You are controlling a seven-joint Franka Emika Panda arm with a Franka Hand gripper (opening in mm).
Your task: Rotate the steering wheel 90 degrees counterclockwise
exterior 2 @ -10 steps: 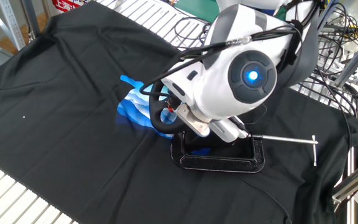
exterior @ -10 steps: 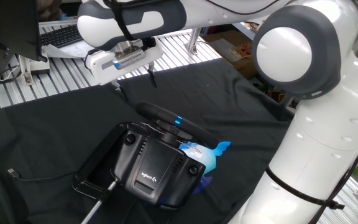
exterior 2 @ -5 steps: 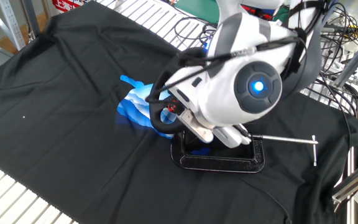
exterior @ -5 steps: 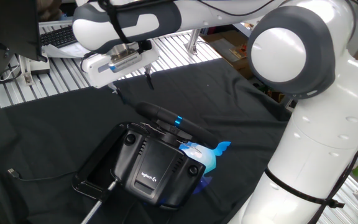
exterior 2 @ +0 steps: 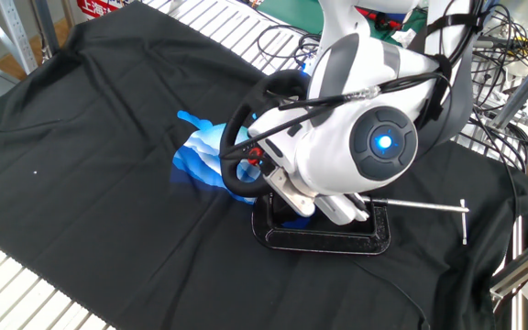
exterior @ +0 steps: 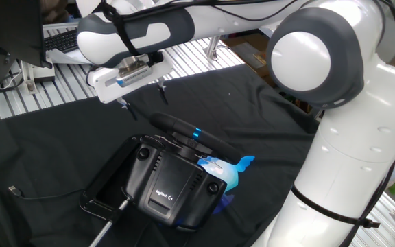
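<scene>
Surface (exterior: 60,147) is lying under a black cloth. Arm (exterior: 334,130) is reaching across it, blocking part of the other fixed view. Black base unit (exterior: 173,185) with a white logo is sitting mid-surface, clamped by a black C-clamp (exterior 2: 324,240). Steering wheel (exterior: 184,130) is standing on the base's far side, toward the far edge, blue stripe (exterior: 197,133) facing up. Gripper (exterior: 142,96) is hovering above the rim, apart from it, fingers spread, holding nothing.

**Even light, sharp frames**

You get bright, diffuse light from above in both views. The white arm (exterior: 348,137) shows soft glare on its shells. The black cloth (exterior 2: 90,165) swallows shadows and detail. Frame edges stay straight; far background clutter softens slightly.
</scene>
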